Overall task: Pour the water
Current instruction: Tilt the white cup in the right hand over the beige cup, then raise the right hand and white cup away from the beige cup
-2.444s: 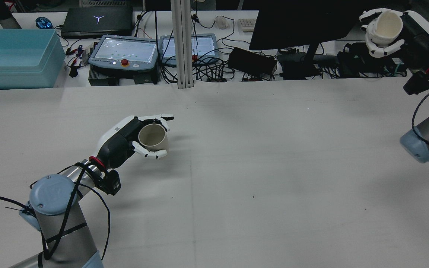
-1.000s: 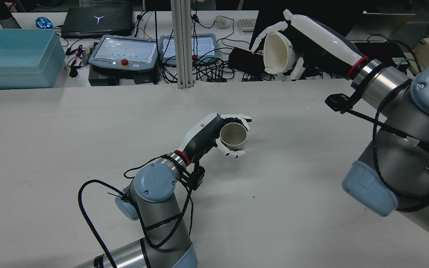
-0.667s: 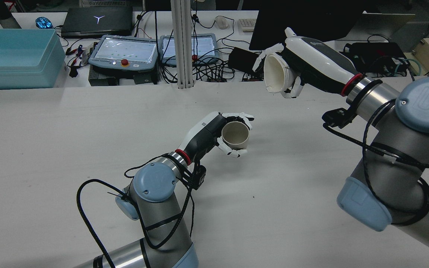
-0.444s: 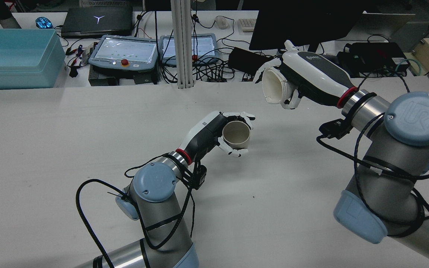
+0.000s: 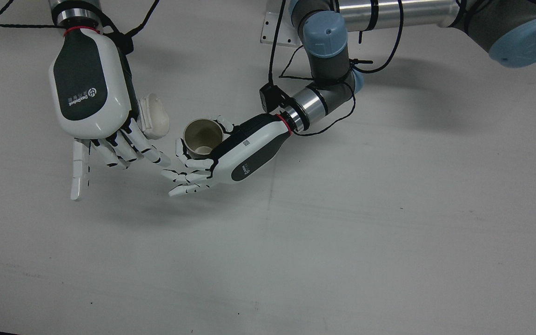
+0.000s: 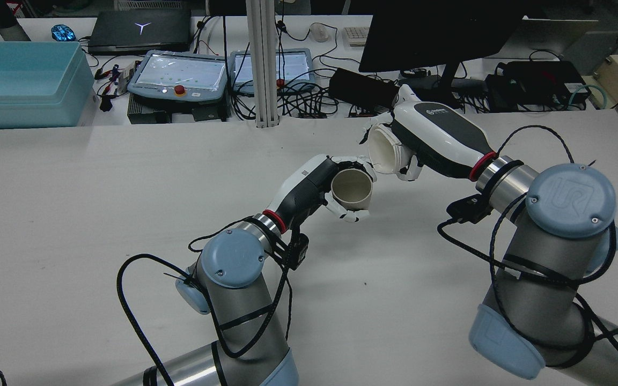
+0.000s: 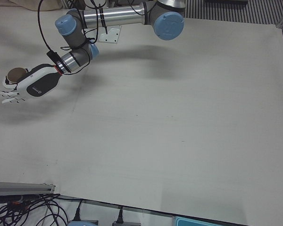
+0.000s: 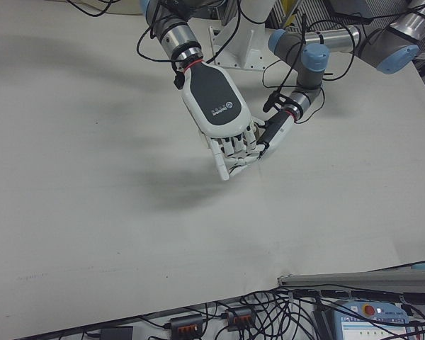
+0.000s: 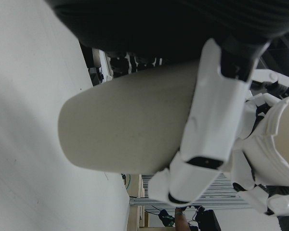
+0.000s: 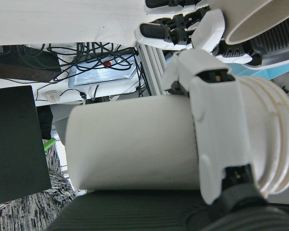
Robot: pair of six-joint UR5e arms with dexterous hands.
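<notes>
Held low over the middle of the desk (image 6: 126, 225), a beige cup (image 6: 352, 189) wrapped by the left hand (image 6: 319, 190), fingers clamped round its wall, mouth up and tipped slightly toward the other arm, presumably to present an open target for the pour. Just beside and above it, a white jar (image 6: 383, 149) clasped in the right hand (image 6: 427, 140), laid nearly on its side with its mouth facing the cup's rim, close to it; whether rim touches rim, impossible to tell. From the front view, the same pairing: cup (image 5: 203, 136) open to the camera, apparently empty, jar (image 5: 154, 116) tucked under the right hand (image 5: 93, 100) with several fingers stretched out past it rather than curled, grip seemingly carried by thumb and palm. Cup: matte, smooth, plain cylinder with a rounded base, thin-walled. Jar: wider, off-white, ridged with threaded rings round the neck, likely rigid plastic. No water visible anywhere. Judged as the start of the tilt, mouth alignment mattering most, since a wide jar over a narrower cup invites spill.
</notes>
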